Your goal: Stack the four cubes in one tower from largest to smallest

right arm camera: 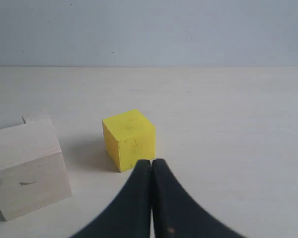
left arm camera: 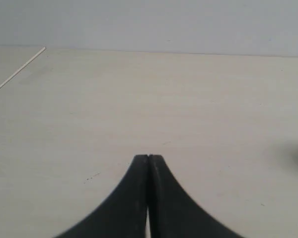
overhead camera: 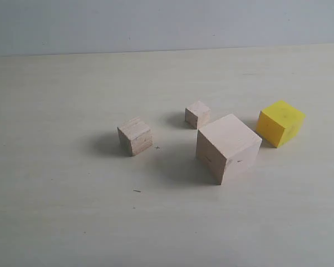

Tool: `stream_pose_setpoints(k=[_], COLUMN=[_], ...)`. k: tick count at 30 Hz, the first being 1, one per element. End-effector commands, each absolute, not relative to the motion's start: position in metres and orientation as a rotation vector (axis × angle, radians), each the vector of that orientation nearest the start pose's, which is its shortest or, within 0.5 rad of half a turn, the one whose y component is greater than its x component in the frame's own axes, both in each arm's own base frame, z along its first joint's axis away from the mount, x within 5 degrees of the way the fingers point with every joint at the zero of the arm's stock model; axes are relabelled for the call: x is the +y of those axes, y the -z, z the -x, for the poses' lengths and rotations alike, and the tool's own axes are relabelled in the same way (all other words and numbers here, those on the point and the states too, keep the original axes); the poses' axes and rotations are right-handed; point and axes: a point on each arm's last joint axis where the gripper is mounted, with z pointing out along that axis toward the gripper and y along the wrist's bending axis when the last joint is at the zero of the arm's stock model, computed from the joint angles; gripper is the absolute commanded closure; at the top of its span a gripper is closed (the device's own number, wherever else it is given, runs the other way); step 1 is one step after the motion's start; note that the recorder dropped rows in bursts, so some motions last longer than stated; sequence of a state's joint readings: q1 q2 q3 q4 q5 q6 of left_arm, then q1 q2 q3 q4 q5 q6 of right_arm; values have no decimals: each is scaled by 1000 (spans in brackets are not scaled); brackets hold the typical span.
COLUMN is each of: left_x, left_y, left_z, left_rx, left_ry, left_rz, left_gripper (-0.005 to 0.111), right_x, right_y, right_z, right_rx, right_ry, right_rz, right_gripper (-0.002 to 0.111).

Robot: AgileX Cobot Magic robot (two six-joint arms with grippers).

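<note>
Hovering pinched together and empty, the right fingers (right arm camera: 139, 198) point at the yellow cube (right arm camera: 129, 139) just ahead, large wooden cube (right arm camera: 27, 166) near it; the left fingers (left arm camera: 136, 198), likewise closed on nothing, face only desk (left arm camera: 139, 99). Looks rigid, light, smooth-faced: take opposite flat sides, mid-height.

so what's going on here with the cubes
Nothing is being handled yet. The large cube, yellow cube, medium cube and small cube all sit on the table, none stacked. Both grippers are shut and empty: the left gripper is over bare table, the right gripper points toward the yellow cube.
</note>
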State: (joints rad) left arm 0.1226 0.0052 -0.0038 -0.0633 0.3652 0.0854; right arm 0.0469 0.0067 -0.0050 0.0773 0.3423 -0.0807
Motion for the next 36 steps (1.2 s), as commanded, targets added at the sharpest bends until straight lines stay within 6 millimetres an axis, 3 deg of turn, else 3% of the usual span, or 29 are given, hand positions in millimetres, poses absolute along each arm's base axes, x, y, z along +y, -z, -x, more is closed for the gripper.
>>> stream_pose_setpoints(k=[1, 23, 30, 36], left_x=[4, 4, 4, 4], left_y=[-181, -181, -181, -181], left_z=[-53, -53, -53, -53], left_rx=[1838, 1838, 1838, 1838], left_ry=[-75, -75, -75, -75], left_rz=[74, 74, 74, 74], left_gripper=[107, 107, 107, 107], right_x=[4, 4, 2, 1], right_y=[-183, -184, -223, -233], right_z=[-53, -54, -55, -52], right_rx=[1819, 1802, 1377, 1263], right_ry=[-40, -35, -17, -16], right_rz=[67, 70, 32, 19], right_gripper=[108, 108, 108, 108])
